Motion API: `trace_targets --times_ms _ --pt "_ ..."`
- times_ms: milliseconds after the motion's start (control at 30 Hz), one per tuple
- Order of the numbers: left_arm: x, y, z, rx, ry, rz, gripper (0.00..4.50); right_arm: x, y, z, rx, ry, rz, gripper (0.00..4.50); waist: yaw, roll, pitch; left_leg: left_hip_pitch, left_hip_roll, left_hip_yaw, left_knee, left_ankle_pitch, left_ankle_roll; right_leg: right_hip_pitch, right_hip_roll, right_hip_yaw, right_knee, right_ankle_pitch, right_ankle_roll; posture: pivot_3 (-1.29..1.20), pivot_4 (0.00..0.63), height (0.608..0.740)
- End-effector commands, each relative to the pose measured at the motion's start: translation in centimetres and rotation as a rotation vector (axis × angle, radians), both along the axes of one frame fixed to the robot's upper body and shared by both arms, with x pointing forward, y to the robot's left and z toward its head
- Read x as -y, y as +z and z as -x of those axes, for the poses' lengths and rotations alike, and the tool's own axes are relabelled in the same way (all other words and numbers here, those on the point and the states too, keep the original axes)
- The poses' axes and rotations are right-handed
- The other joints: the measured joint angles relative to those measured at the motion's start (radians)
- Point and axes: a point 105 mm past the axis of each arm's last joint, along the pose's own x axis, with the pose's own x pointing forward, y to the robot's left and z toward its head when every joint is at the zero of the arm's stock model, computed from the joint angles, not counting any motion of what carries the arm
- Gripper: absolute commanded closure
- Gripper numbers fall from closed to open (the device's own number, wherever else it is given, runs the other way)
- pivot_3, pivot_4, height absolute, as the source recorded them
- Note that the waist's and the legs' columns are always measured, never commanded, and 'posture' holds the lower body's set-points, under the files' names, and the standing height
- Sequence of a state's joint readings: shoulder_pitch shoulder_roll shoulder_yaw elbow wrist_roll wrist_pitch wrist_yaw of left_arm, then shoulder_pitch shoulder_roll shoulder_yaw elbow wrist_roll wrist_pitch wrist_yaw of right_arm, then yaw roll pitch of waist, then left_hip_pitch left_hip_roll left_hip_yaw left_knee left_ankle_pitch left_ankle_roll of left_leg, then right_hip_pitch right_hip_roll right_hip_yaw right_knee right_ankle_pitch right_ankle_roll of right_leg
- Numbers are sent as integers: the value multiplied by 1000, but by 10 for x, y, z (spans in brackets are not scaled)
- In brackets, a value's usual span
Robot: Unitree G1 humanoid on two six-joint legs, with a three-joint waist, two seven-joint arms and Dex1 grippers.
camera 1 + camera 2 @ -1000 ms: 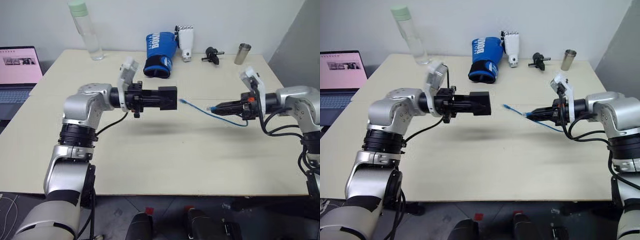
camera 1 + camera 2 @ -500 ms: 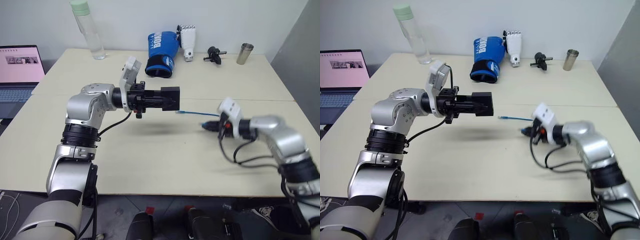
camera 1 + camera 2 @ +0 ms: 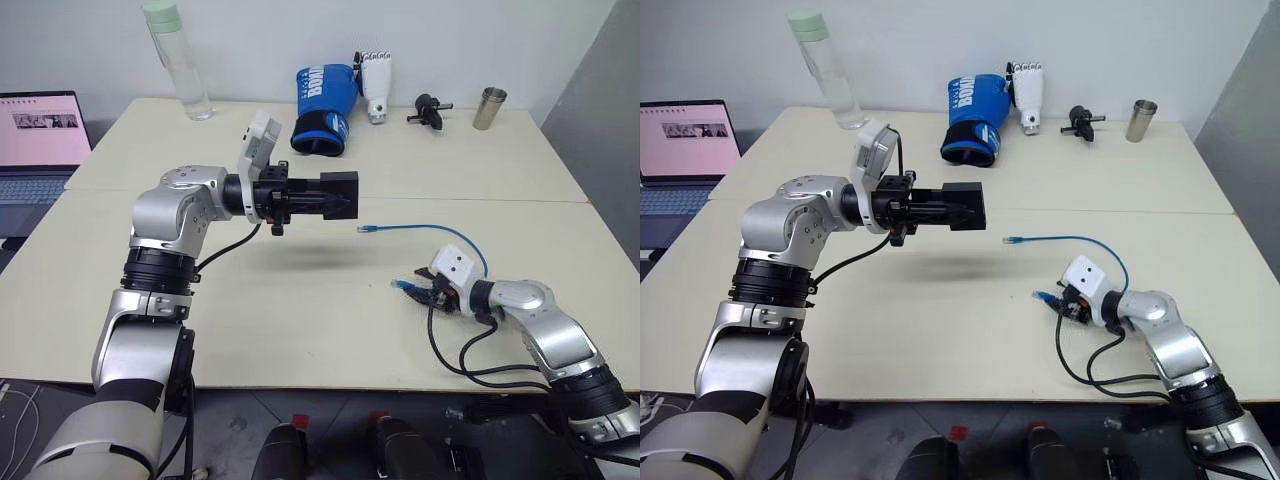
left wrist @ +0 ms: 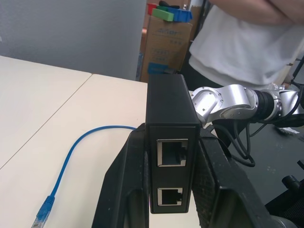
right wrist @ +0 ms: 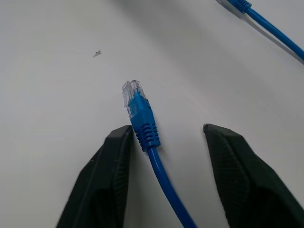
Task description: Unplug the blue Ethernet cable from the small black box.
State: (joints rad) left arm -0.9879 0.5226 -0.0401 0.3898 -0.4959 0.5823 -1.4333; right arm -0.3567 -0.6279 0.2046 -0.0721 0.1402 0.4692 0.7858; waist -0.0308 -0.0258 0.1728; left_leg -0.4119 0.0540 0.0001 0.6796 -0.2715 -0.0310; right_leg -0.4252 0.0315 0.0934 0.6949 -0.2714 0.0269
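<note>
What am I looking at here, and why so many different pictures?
It is a two-armed robot at a table. The two wide pictures come from cameras in its head; the two close-ups come from a camera on each wrist. Its left claw is shut on a small black box with two empty sockets, held above the table. Its right claw is open, with the blue Ethernet cable lying on the table between its fingers. At the table's far edge are a bottle and a blue boxing glove.
</note>
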Motion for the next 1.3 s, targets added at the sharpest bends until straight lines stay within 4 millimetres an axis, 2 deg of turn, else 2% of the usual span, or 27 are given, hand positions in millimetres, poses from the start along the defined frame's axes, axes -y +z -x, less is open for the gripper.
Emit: trace_targets --times_ms 33,167,267,400,500,600,767,833,933,1033,1133,1300 --pt "2 14 2 53 -18 6 3705 -13 33 13 -6 72 -90 976 0 0 0 0 0 0 0 0 0 0 0 0 0 0 0 0 150 740" --pt "-2 14 2 54 -8 4 3705 -24 73 27 -91 106 -250 84 0 0 0 0 0 0 0 0 0 0 0 0 0 0 0 0 150 740" --pt "-5 12 4 52 -2 4 3705 -25 101 34 -147 108 -357 21 0 0 0 0 0 -1 0 0 0 0 0 0 1 0 0 0 150 740" --pt "-16 11 3 46 47 11 3705 -13 162 35 -108 143 -452 21 0 1 1 0 0 0 0 0 0 0 0 0 0 0 0 0 150 740" --pt "-24 12 1 47 88 22 3705 -10 182 41 -102 170 -467 21 1 1 1 0 0 -1 -1 0 0 0 0 -1 -1 0 0 0 150 740" --pt "-34 10 -5 58 159 21 3705 -13 190 46 -93 192 -478 21 1 0 0 -1 1 -2 -1 0 0 0 0 -3 -2 0 -1 0 150 740" --pt "-58 -11 -38 137 462 -18 3705 -24 185 46 -34 190 -440 21 0 1 0 -1 1 -1 -1 0 0 0 0 -1 -1 0 -1 0 150 740" --pt "-66 -21 -55 174 629 -38 3705 -27 179 44 -5 173 -404 21 1 1 0 -1 1 -1 -1 0 0 0 0 -2 -1 0 -1 0 150 740" --pt "-80 -52 -77 234 857 -139 3705 -33 172 43 3 176 -401 21 5 0 0 -2 1 -2 0 0 0 0 -1 -3 -1 0 -1 0 150 740" --pt "-86 -82 -86 261 987 -180 3705 -38 170 43 9 192 -405 21 4 0 0 -2 -1 -1 0 0 0 -1 -2 -2 -1 0 0 0 150 740" --pt "-103 -100 -97 229 1190 -131 3705 -39 170 42 9 196 -405 21 5 0 0 -3 -2 -2 0 0 0 -2 -5 -3 -1 0 0 0 150 740" --pt "-111 -122 -101 192 1301 -122 3705 -38 167 41 7 188 -401 21 4 0 0 -4 -5 -3 0 0 1 -1 -8 -4 -1 0 1 0 150 740"
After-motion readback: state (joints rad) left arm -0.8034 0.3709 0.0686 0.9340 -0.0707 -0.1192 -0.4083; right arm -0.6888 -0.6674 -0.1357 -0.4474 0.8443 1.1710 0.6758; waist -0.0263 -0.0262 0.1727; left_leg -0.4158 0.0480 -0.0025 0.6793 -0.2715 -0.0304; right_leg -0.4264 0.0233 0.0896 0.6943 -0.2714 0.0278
